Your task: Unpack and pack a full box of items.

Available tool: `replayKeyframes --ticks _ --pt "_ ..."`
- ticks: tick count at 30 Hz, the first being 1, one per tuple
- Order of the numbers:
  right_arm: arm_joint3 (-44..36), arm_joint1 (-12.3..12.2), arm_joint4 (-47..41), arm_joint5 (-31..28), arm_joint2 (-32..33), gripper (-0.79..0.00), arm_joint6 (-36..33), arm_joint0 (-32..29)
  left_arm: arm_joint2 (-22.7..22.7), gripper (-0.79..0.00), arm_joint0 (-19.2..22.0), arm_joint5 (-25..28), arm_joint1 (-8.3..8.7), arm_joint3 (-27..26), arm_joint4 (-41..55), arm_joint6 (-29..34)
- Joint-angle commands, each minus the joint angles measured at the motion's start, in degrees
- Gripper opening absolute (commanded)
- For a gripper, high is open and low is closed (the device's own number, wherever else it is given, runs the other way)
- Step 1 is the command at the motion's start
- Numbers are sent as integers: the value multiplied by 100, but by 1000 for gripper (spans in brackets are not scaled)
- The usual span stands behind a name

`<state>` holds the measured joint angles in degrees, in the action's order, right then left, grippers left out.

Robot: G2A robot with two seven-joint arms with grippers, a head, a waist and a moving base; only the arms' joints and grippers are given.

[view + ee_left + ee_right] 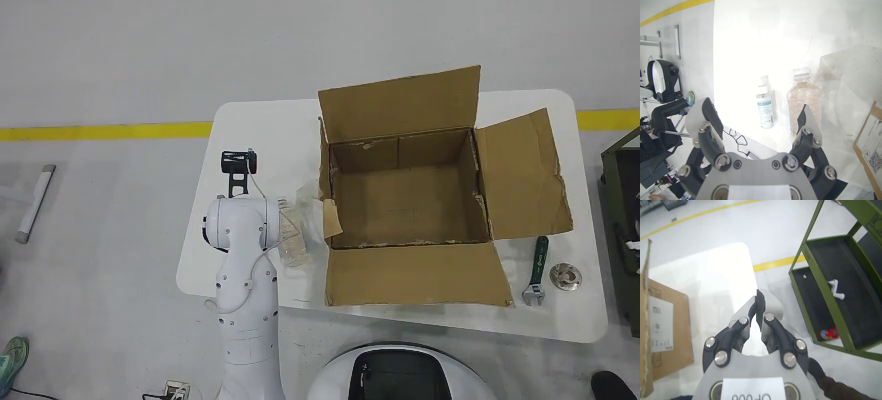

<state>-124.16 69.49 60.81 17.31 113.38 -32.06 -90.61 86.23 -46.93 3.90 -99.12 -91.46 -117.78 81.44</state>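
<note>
White table (250, 130) on grey floor with a yellow line; green cart (827, 238) off the right end.

- Box (400, 105): mid-table, all flaps spread, inside bare. Judged: unpacking done, packing not yet begun.
- Spray bottle (764, 108) and plastic bottle (804, 106): on the table left of the box, side by side, close but apart, apparently lying down. A clear wrapper lies just beyond the plastic bottle, toward the box.
- Wrench (537, 270) and metal disc (565, 276): right of the box, next to each other.
- Left gripper (756, 105): above the two bottles, jaws wide apart, nothing held.
- Right gripper (756, 296): near the table's right end, jaws together, nothing between them.

Handling, judged:
- Spray bottle: small, filled with clear liquid, so some weight. Wall fairly stiff, smooth, round, so it may roll. Take it across the labelled body, not the nozzle.
- Plastic bottle: white cap, thin crinkled wall, likely very light and easily crushed. Close gently at mid-body or nearer the neck, where it is stiffer.
- Wrench: rigid and heavy. Take it across the handle.
</note>
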Motion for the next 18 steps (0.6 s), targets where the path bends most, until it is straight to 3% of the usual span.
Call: replayKeyframes --ticks 1,4,7,12,18 --pt "103 32 -375 -118 -36 -785 726 29 0 0 0 0 0 0 0 0" --pt "332 58 -474 -517 -50 -785 1605 -50 0 0 0 0 0 0 0 0" --pt "443 74 -612 -707 -65 -785 1953 -61 0 0 0 0 0 0 0 0" --pt "350 60 -341 -858 -63 -785 1906 -52 176 0 -150 57 16 -236 322 -39" --pt "314 58 -12 -781 -177 -785 1778 -10 605 0 -354 748 77 -850 1042 430"
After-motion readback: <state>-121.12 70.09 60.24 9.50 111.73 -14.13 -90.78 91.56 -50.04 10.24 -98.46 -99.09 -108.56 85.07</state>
